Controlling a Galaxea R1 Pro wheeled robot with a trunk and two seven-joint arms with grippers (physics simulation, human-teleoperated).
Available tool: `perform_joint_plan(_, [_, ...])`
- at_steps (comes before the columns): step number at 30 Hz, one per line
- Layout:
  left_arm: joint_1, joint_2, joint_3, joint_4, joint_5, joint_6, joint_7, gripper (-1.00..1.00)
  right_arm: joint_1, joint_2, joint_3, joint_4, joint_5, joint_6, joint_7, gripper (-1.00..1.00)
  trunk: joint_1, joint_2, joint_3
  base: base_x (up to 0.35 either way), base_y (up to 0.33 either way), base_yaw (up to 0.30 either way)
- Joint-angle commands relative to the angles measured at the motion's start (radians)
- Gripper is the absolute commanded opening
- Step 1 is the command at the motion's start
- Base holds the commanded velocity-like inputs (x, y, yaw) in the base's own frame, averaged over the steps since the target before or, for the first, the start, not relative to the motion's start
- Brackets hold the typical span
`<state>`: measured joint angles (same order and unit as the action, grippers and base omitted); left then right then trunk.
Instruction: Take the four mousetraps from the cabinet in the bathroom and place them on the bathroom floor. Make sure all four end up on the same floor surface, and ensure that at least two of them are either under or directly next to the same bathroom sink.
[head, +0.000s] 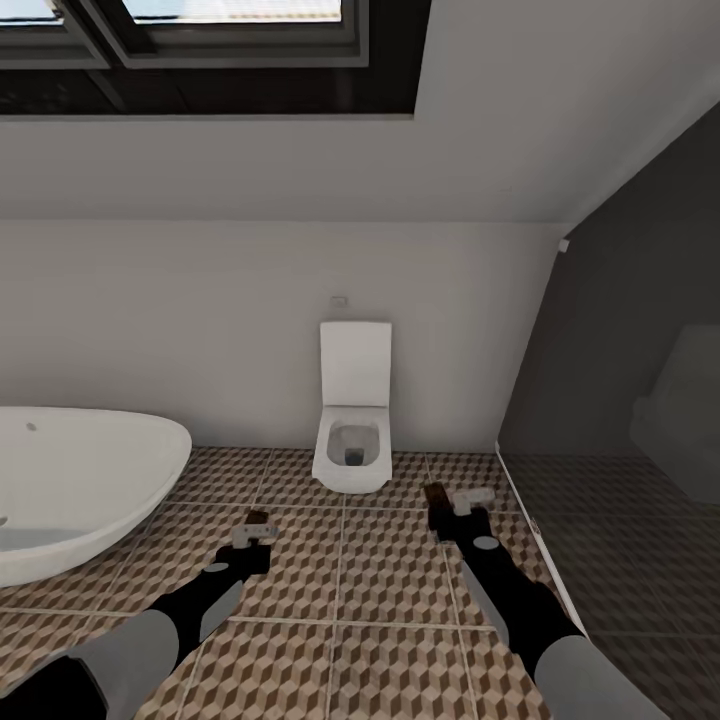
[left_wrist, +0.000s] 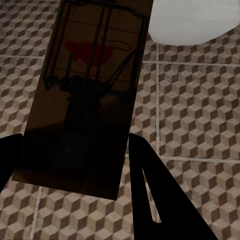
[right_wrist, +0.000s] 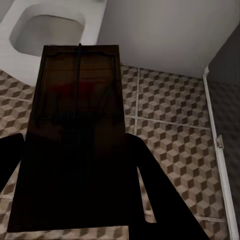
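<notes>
My left gripper (head: 256, 531) is shut on a mousetrap (head: 261, 518), held well above the bathroom floor (head: 390, 570). In the left wrist view this mousetrap (left_wrist: 90, 90) is a brown board with dark wire and a red spot, clamped between the dark fingers (left_wrist: 160, 195). My right gripper (head: 452, 506) is shut on a second mousetrap (head: 435, 497), which the right wrist view shows as a dark brown board (right_wrist: 75, 130) between the fingers (right_wrist: 147, 175), above the cube-patterned tiles (right_wrist: 170, 100). The cabinet and the sink are out of view.
A white toilet (head: 352, 440) stands against the back wall, straight ahead of both grippers, and its bowl (right_wrist: 47, 30) lies just beyond the right-hand trap. A white bathtub (head: 80, 490) fills the left. A dark glass partition (head: 620, 420) with a floor rail (head: 530, 530) closes the right.
</notes>
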<state>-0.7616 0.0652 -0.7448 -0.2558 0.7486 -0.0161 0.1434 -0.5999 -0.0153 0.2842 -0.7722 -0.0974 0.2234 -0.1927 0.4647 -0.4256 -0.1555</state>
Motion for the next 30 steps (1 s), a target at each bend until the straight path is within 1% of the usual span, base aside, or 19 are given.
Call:
perform_joint_plan(1, [-0.001, 0.001, -0.009, -0.002, 0.005, -0.001, 0.008, -1.0, -0.001, -0.002, 0.007, -0.004, -0.013, 0.005, -0.013, -1.0, 0.004, -0.009, -0.005, 0.0, 0.0, 0.0])
perform_joint_plan(13, [-0.001, 0.001, -0.009, -0.003, 0.005, -0.001, 0.008, -1.0, 0.0, -0.001, 0.009, -0.012, -0.013, 0.004, -0.011, -1.0, 0.05, -0.093, -0.059, 0.0, 0.0, 0.0])
perform_joint_plan(16, [-0.001, 0.001, -0.011, -0.022, 0.005, 0.0, 0.008, -1.0, 0.0, 0.0, 0.009, -0.012, -0.013, 0.004, -0.01, -1.0, 0.062, -0.114, -0.073, 0.0, 0.0, 0.0])
perform_joint_plan(24, [-0.001, 0.001, -0.009, -0.036, 0.005, 0.001, 0.008, -1.0, 0.0, 0.001, 0.01, -0.012, -0.013, 0.004, -0.009, -1.0, 0.093, -0.17, -0.111, 0.0, 0.0, 0.0])
perform_joint_plan(25, [-0.001, 0.001, -0.009, -0.044, 0.004, 0.002, 0.009, -1.0, 0.0, 0.002, 0.01, -0.012, -0.013, 0.004, -0.01, -1.0, 0.096, -0.177, -0.116, 0.0, 0.0, 0.0])
perform_joint_plan(30, [-0.001, 0.02, -0.008, -0.115, 0.003, 0.005, 0.01, -1.0, 0.0, 0.004, 0.01, -0.012, -0.013, 0.004, -0.01, -1.0, 0.116, -0.212, -0.139, 0.0, 0.0, 0.0])
